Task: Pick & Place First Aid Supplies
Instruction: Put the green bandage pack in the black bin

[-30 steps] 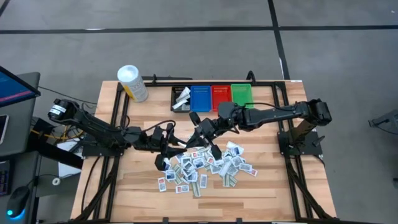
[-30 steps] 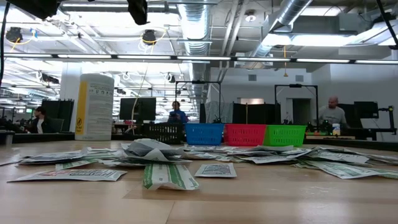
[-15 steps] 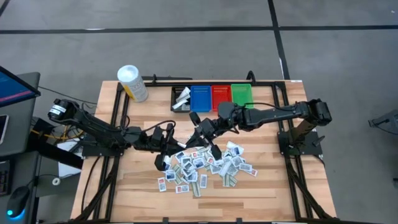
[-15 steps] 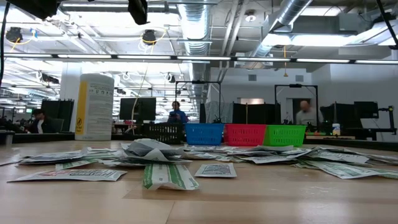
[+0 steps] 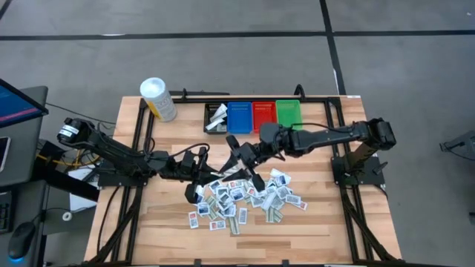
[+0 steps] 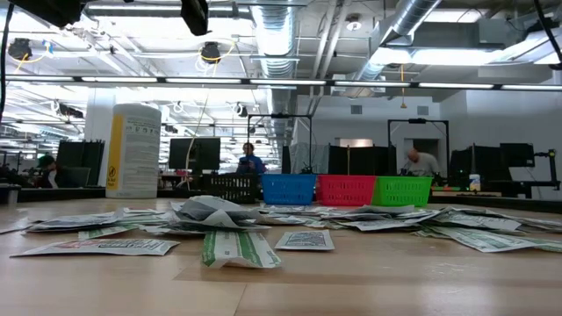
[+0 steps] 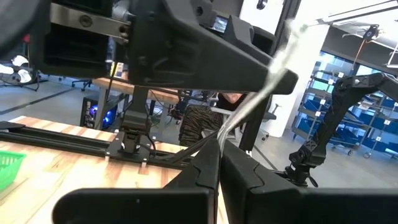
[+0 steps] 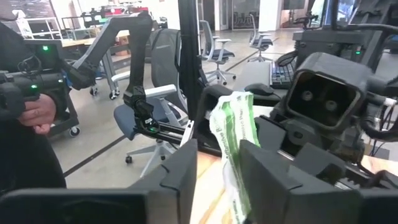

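Many first aid packets lie in a heap [image 5: 245, 199] on the wooden table, and the low view sees them flat across the board [image 6: 237, 219]. Above the heap's left part my two grippers meet tip to tip. My left gripper [image 7: 219, 155] is shut on one white-and-green packet [image 8: 231, 130]. My right gripper [image 8: 219, 165] is open, with one finger on either side of that packet's other end. I cannot tell whether either of those fingers touches it. In the high view the packet [image 5: 221, 176] shows as a pale strip between the two grippers. My left gripper pinches one end of the packet [image 7: 222, 134] between its two shut fingers. It comes roughly level from the table's left side. The packet is seen edge-on and sticks out past the fingertips toward my right gripper, lifted clear of the table and the heap.
Along the far edge stand a black bin [image 5: 216, 116] with white items in it, a blue bin [image 5: 240, 116], a red bin [image 5: 263, 113] and a green bin [image 5: 288, 113]. A white tub [image 5: 157, 99] stands at the far left. Bare wood lies near the front edge.
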